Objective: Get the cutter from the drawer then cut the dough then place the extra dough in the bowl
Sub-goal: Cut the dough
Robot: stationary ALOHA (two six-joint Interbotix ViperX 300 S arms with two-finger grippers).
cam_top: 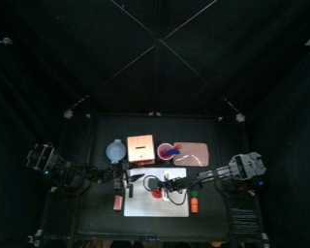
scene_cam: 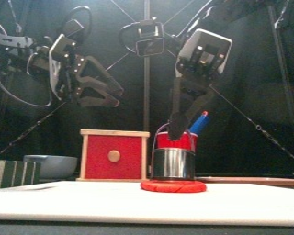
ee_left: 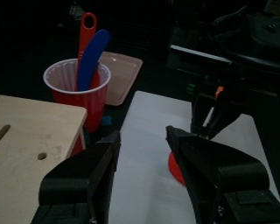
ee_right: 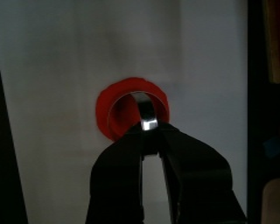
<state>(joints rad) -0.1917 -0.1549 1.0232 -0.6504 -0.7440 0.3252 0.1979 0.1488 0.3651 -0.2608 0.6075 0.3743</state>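
While pinching the wire handle of the cutter (scene_cam: 173, 163) in the tightly closed right gripper (ee_right: 149, 136), press straight down into the dough (scene_cam: 175, 186), lower centre of the front view, on the white board (scene_cam: 63, 197). Hold level. Park the left gripper (ee_left: 140, 147), jaws spread apart, upper left.

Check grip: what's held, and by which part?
Right gripper holds the cutter by its wire handle, atop the red dough; left gripper open, empty.

1. In the left wrist view, the flat red dough disc (ee_left: 174, 168) is mostly hidden behind a jaw of the left gripper (ee_left: 143, 147).
2. In the front view, the round metal cutter (scene_cam: 173, 163) hides the lower half of the red plastic cup (scene_cam: 176, 142).
3. In the top view, the flat pink tray (cam_top: 201, 153) holds no toys.
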